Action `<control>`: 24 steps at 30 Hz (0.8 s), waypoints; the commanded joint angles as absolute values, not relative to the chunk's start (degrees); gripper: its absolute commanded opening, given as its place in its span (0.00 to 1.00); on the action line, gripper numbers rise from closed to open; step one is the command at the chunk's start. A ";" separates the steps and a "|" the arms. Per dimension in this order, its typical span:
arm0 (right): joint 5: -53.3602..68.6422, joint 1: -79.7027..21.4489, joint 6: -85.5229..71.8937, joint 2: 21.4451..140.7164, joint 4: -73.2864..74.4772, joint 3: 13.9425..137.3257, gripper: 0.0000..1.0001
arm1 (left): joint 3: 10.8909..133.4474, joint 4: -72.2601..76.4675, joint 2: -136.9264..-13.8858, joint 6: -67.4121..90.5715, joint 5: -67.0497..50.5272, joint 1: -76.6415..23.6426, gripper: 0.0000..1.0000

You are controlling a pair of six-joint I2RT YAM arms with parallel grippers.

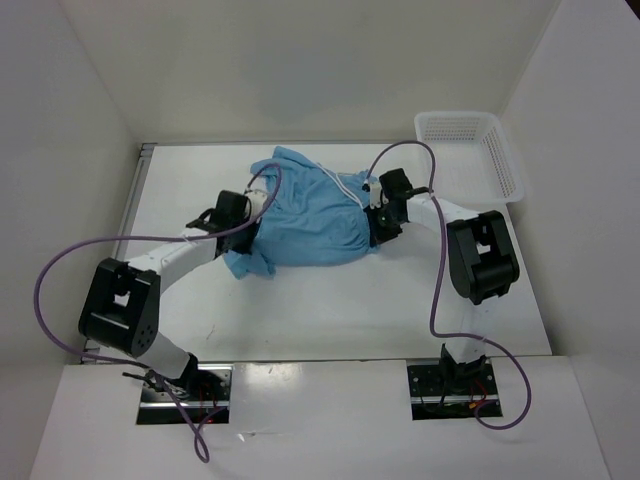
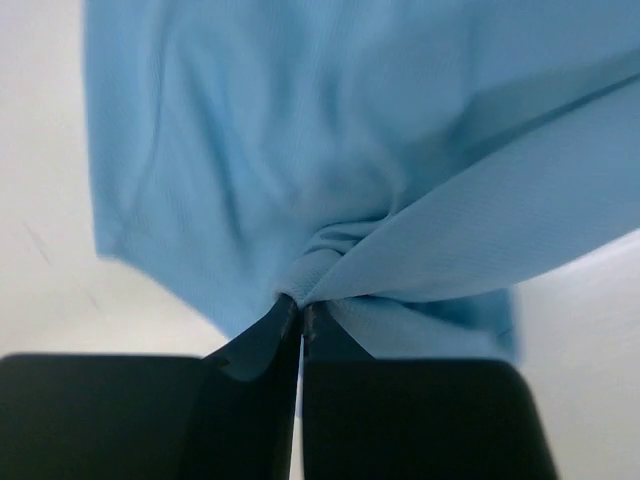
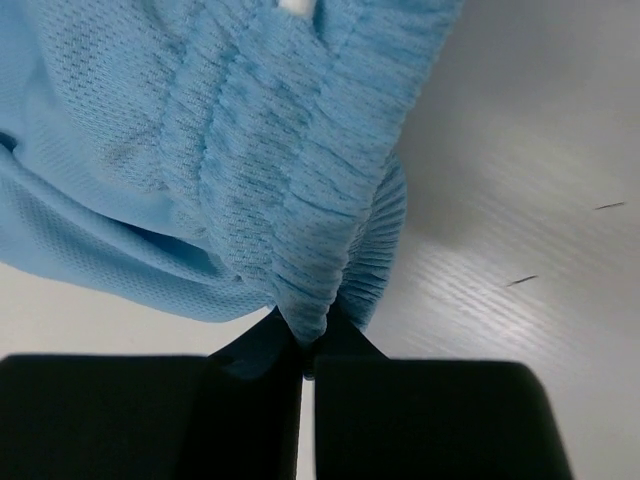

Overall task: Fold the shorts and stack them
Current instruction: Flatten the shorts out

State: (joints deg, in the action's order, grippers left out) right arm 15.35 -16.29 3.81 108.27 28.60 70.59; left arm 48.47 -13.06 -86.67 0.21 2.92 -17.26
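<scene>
The light sky-blue shorts [image 1: 305, 215] lie spread in the middle of the white table, between the two arms. My left gripper [image 1: 250, 222] is shut on a pinch of the leg fabric at the shorts' left side; in the left wrist view the cloth [image 2: 330, 180] bunches into the closed tips [image 2: 300, 305]. My right gripper [image 1: 372, 215] is shut on the gathered elastic waistband [image 3: 300, 200] at the shorts' right side, its tips [image 3: 310, 335] closed on the ribbed fold. A bit of the white drawstring [image 1: 350, 182] shows near the waistband.
A white plastic mesh basket [image 1: 470, 150] stands at the back right corner of the table. White walls enclose the table on the left, back and right. Purple cables [image 1: 60, 270] loop from both arms over the table.
</scene>
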 commanded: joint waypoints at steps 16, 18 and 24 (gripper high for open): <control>6.42 -16.17 7.55 108.63 25.75 75.76 0.00 | 52.21 -11.78 -84.29 0.00 1.75 -28.13 1.00; 6.42 -16.17 7.56 109.24 25.75 76.46 0.00 | 52.21 -11.78 -85.07 0.00 0.63 -27.60 1.00; 6.42 -16.17 8.61 109.25 25.75 77.08 0.00 | 56.34 -14.68 -88.93 0.00 -7.29 -27.60 1.00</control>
State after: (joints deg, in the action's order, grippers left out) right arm 7.35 -16.29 7.62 109.10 27.70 74.59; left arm 53.76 -14.52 -86.91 0.19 -2.76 -27.66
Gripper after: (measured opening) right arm 0.026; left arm 0.995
